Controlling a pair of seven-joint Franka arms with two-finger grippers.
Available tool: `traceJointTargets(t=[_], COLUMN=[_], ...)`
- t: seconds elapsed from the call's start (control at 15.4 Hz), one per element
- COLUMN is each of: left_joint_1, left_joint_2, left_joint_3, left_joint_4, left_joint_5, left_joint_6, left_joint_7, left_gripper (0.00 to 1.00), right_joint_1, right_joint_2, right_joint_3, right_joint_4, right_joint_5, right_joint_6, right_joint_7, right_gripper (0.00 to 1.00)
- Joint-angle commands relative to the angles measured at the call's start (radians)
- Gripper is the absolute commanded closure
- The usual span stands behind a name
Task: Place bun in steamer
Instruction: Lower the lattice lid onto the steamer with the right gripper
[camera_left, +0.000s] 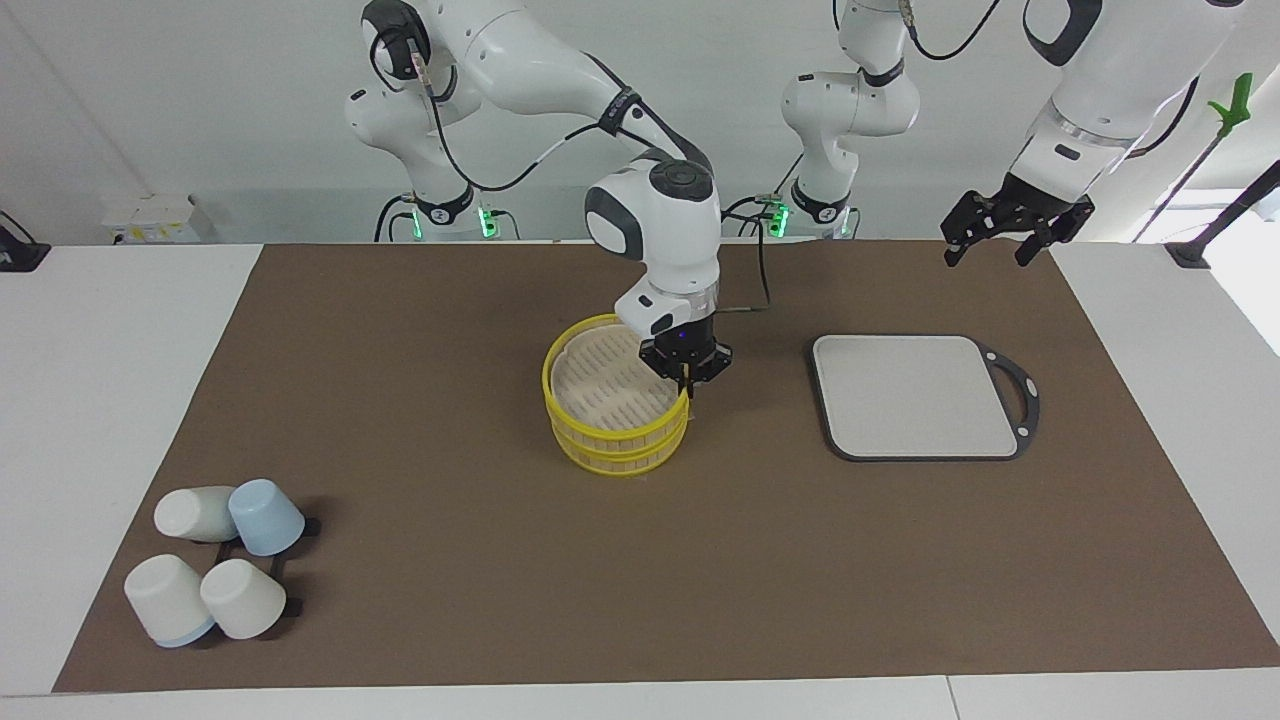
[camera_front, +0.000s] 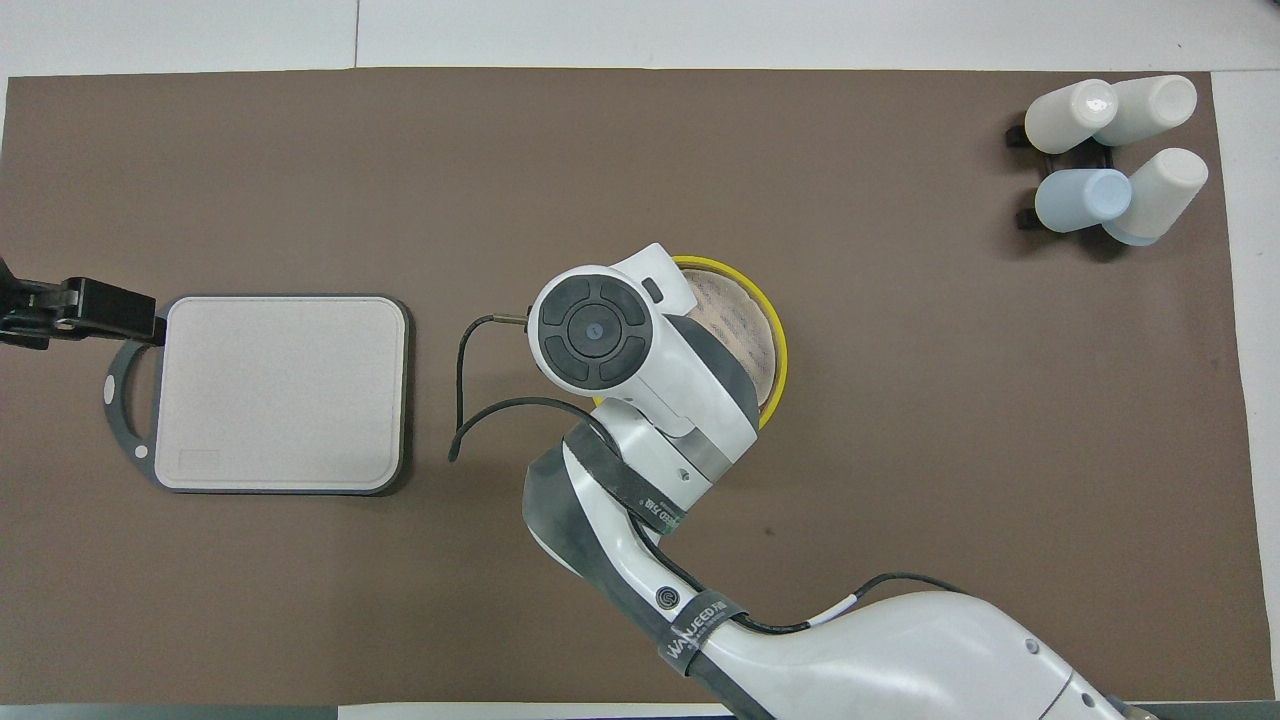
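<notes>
Brown matting covers the tabletop, and the steamer sits at its middle. I can't find the bun anywhere, so it may be hidden inside or under my wrist. My right fingers are pinched nearly together on the steamer's upper yellow rim, at its three o'clock edge in the facing view. To do this well I'd lift straight and slowly, since a thin-rim pinch could let the piece tilt or slip. The grey board lies bare at three o'clock and the cups at eight. My left fingers wait spread wide and empty, above the mat's edge.
</notes>
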Motion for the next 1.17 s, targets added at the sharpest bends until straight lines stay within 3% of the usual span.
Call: traceJointTargets(t=[0.0,0.59,0.65,0.72,0.85,1.11], left_joint_1=[-0.009,0.000,0.000,0.000,0.000,0.002], left_joint_2=[-0.015,-0.017,-0.017,-0.017,-0.017,-0.017], left_joint_3=[0.013,0.013,0.013,0.013,0.013,0.013], left_joint_4=[-0.009,-0.012,-0.013,-0.013,-0.013,-0.013], left_joint_5=[0.018,0.018,0.018,0.018,0.018,0.018], left_joint_6=[-0.008,0.000,0.000,-0.003,-0.003,0.000], left_joint_7=[0.056,0.056,0.055,0.055,0.053,0.053], left_gripper=[0.00,0.00,0.00,0.00,0.00,0.00], right_joint_1=[-0.006,-0.005,-0.005,-0.003,-0.013,-0.138], right_joint_2=[0.024,0.020,0.018,0.012,0.001,-0.144], right_joint_3=[0.002,0.002,0.002,0.001,0.001,0.004], right_joint_4=[0.020,-0.023,-0.021,-0.015,0.034,0.042], right_joint_5=[-0.015,-0.016,-0.020,-0.032,-0.032,-0.013], right_joint_6=[0.052,0.072,0.054,0.022,-0.068,-0.213], right_joint_7=[-0.028,-0.028,-0.028,-0.031,-0.056,-0.238], right_gripper=[1.00,0.98,0.40,0.00,0.00,0.00])
